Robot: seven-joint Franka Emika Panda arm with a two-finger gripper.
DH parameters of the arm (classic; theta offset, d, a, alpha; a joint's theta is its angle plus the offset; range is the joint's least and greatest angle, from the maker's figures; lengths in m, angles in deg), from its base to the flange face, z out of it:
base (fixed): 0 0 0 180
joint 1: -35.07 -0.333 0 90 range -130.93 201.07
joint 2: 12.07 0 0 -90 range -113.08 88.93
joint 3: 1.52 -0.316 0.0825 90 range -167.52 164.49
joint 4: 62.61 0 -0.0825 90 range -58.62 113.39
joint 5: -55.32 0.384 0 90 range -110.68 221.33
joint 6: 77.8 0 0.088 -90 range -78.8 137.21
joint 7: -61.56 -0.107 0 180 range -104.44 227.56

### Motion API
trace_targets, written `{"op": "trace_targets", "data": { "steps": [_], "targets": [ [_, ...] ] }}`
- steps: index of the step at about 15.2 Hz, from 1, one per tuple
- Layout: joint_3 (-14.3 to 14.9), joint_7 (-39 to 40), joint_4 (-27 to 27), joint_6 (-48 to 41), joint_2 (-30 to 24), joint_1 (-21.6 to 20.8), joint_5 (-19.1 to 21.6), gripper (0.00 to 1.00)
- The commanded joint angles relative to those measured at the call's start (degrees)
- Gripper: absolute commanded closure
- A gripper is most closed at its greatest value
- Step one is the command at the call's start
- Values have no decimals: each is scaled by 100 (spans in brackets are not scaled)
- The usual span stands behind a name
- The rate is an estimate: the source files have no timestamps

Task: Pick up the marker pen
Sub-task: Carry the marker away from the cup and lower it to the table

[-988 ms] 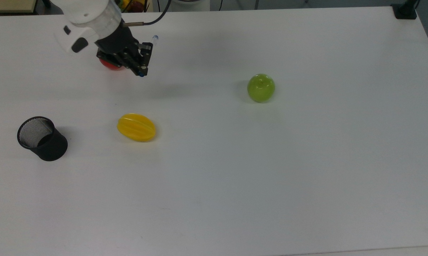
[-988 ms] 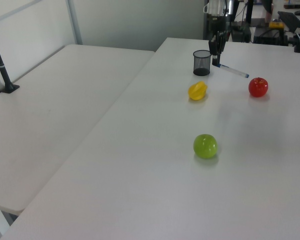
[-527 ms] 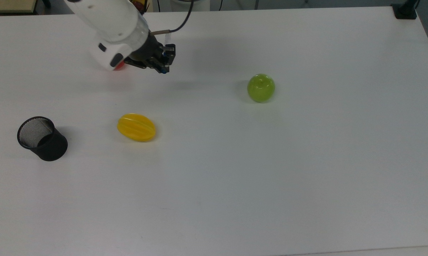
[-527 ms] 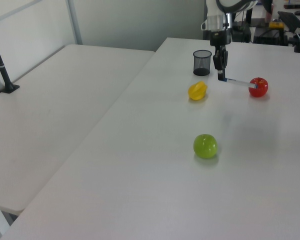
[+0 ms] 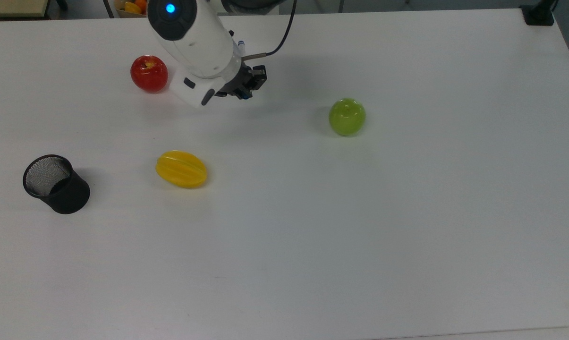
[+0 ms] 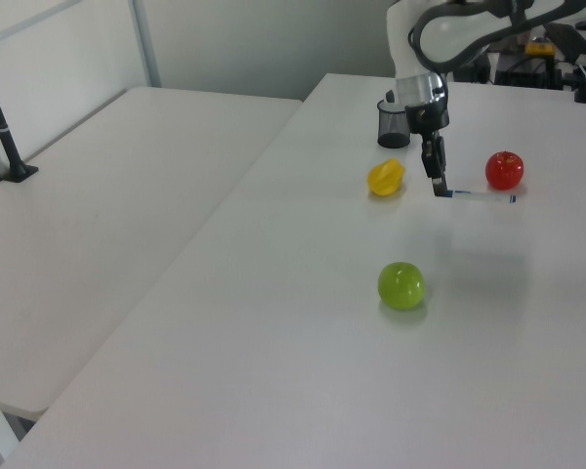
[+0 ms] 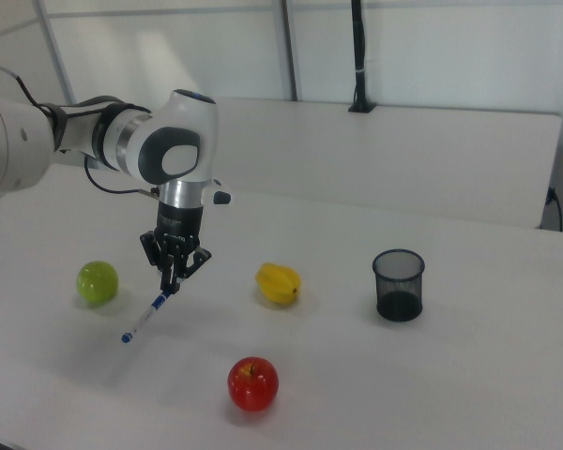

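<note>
Top view, left to right: black cup (image 5: pixel 56 184) near left edge of table (image 5: pixel 407 236); red apple (image 5: pixel 149 73) far left; yellow fruit (image 5: pixel 181 169) nearer; arm (image 5: pixel 194 38) over gripper (image 5: pixel 246 87); green apple (image 5: pixel 347 116) right.
Top view hides most of pen; only tip (image 5: pixel 241 45) peeks past arm.
Right view: gripper (image 7: pixel 174 272) clamped on pen (image 7: pixel 146 315) by upper end, pen slanting down-left, lifted off table.
Left view: pen (image 6: pixel 483 196) level, sticking right from gripper (image 6: pixel 438 186), below red apple (image 6: pixel 504 170).

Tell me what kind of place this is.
Probably a robotics lab: a robot arm whose end effector holds a marker pen over a plain white table, with toy fruit like a green apple.
</note>
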Motion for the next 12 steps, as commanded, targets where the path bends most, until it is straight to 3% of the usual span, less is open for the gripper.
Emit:
{"op": "trace_targets", "data": {
  "steps": [1, 12],
  "targets": [
    [76, -237, 581, 689, -130, -253, -176, 97],
    [76, -642, 565, 1323, 336, -543, -431, 97]
  ]
}}
